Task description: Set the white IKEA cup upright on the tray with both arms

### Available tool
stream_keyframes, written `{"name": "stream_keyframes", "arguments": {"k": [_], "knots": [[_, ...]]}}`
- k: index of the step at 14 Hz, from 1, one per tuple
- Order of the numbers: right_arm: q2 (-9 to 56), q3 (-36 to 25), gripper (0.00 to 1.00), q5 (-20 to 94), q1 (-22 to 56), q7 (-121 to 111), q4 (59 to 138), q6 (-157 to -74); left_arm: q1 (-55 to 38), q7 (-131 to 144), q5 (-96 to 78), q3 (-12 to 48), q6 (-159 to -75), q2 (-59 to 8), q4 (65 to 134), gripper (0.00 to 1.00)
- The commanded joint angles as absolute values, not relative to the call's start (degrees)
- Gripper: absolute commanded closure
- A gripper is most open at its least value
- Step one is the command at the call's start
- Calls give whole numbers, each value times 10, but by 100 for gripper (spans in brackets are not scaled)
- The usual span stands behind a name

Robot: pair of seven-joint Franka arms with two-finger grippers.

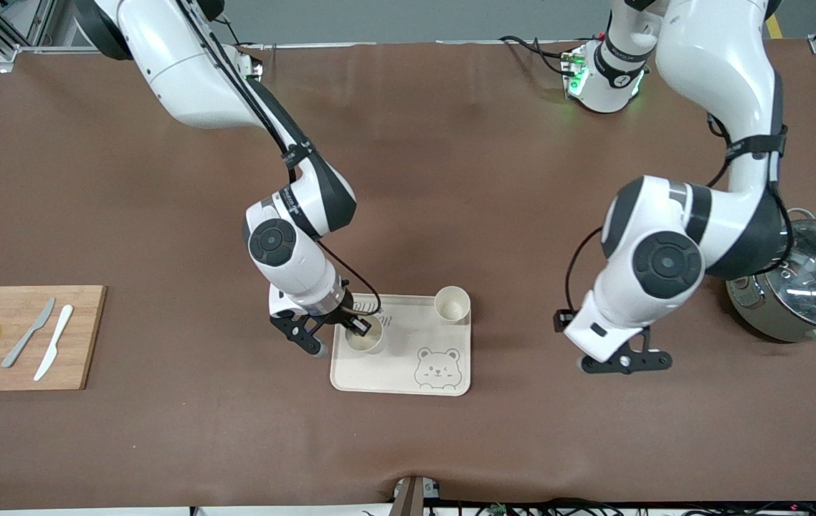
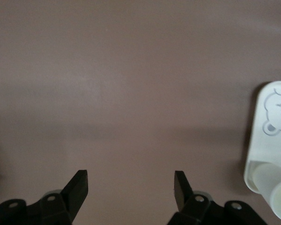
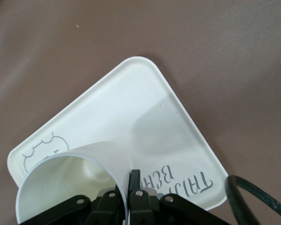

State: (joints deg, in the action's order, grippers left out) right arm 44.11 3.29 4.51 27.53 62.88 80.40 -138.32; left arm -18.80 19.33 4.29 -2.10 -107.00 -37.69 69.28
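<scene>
Tray sat nearest camera; right pincer clamped a white cup's rim over it. Second cup stood at tray's 1 o'clock corner. Left pincer hung wide over bare desk.

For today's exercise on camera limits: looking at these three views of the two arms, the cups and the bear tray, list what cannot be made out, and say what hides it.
- Front view: the tray lettering is mostly covered by the right pincer and the cup it grips.
- Front view: the pot is partly hidden by the left arm and cut by the frame edge.
- Left wrist view: the second cup is cut off at the edge.
- Right wrist view: the held cup's base is hidden by its own wall.
</scene>
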Motion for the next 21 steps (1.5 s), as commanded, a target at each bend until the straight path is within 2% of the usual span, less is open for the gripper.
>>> {"name": "stream_keyframes", "arguments": {"k": [1, 4, 9, 16, 21], "knots": [[452, 29, 100, 12, 280, 642, 802, -1389, -156, 142, 19, -18, -1140, -364, 751, 17], [454, 28, 100, -20, 279, 642, 809, -1388, -108, 85, 6, -3, -1216, -355, 806, 16], [469, 28, 100, -31, 280, 642, 810, -1393, 19, 20, 5, 87, -1356, -341, 906, 16], [481, 28, 100, -31, 286, 643, 811, -1413, 23, 9, 11, 87, -1392, -351, 921, 15], [482, 28, 100, -31, 285, 644, 811, -1414, 21, 29, 10, 84, -1392, -311, 957, 15]]}}
